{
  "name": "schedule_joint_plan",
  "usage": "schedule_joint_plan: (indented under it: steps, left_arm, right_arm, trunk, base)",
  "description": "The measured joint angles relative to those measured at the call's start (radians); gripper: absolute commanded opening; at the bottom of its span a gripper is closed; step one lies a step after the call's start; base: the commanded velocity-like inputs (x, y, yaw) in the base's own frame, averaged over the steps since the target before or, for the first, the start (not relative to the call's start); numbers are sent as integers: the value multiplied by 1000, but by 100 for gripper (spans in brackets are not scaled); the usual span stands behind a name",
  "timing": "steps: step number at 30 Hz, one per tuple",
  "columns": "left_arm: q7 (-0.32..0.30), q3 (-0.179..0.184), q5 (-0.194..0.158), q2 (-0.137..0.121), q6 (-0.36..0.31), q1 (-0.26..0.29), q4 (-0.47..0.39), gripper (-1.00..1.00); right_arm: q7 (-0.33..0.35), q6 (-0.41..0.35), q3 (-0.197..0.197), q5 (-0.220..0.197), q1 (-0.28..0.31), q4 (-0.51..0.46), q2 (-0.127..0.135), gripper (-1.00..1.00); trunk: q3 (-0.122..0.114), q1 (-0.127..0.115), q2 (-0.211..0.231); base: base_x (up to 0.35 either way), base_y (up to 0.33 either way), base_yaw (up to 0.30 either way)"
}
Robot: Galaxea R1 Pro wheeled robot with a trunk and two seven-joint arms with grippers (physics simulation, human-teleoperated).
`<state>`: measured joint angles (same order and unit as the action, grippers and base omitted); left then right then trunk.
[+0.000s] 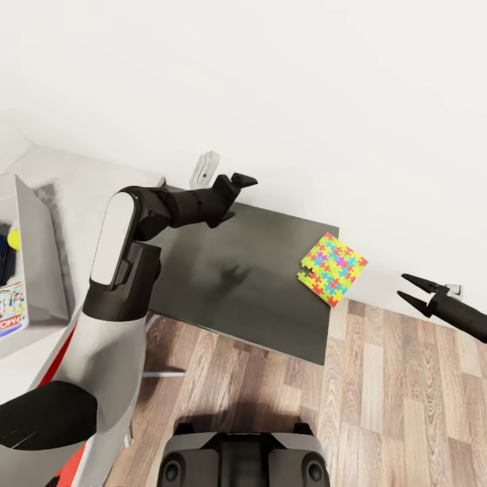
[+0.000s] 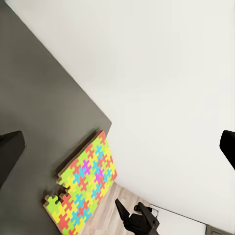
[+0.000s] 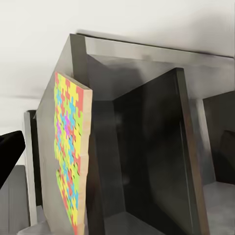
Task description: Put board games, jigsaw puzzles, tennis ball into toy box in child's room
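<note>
A: Where's the jigsaw puzzle point(image 1: 332, 268)?

B: Flat at the tabletop point(image 1: 250, 291) corner, overhanging slightly, so easy to pinch. Right hand point(image 1: 412, 289) spread wide, empty, lined up beside it. Left hand point(image 1: 238, 196) parked high; it's open and empty.

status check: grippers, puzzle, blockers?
Left gripper above the table, open, empty. Right gripper open, empty, off the table's side. Jigsaw puzzle flat at the corner, untouched.
</note>
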<state>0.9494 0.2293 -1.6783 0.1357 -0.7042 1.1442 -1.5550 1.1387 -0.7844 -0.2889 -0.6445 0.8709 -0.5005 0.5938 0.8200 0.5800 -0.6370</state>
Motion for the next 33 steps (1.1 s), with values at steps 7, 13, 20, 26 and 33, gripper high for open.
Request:
schedule_joint_plan:
  steps: [7, 13, 20, 26, 33]
  left_arm:
    - [0, 0, -1, 0, 0, 0, 0, 100]
    - [0, 0, -4, 0, 0, 1, 0, 100]
    - [0, -1, -8, 0, 0, 1, -1, 100]
    - [0, -1, -11, -1, 0, 1, -2, 100]
    - [0, -1, -12, -1, 0, 1, -3, 100]
  right_arm:
    - [0, 1, 0, 0, 0, 0, -3, 100]
    - [-1, 2, 0, 0, 0, 1, -11, 100]
    - [-1, 1, 0, 0, 0, 1, -14, 100]
    - [-2, 1, -1, 0, 0, 1, -14, 100]
    - [-4, -1, -3, 0, 0, 6, -14, 100]
  trunk:
    - [0, 0, 0]
    - [0, 0, 0]
    - [0, 0, 0]
    - [0, 0, 0]
    - [0, 0, 0]
  base:
    - [0, 0, 192]
    - [0, 0, 122]
    - [0, 0, 42]
    - [0, 0, 14]
    - [0, 0, 5]
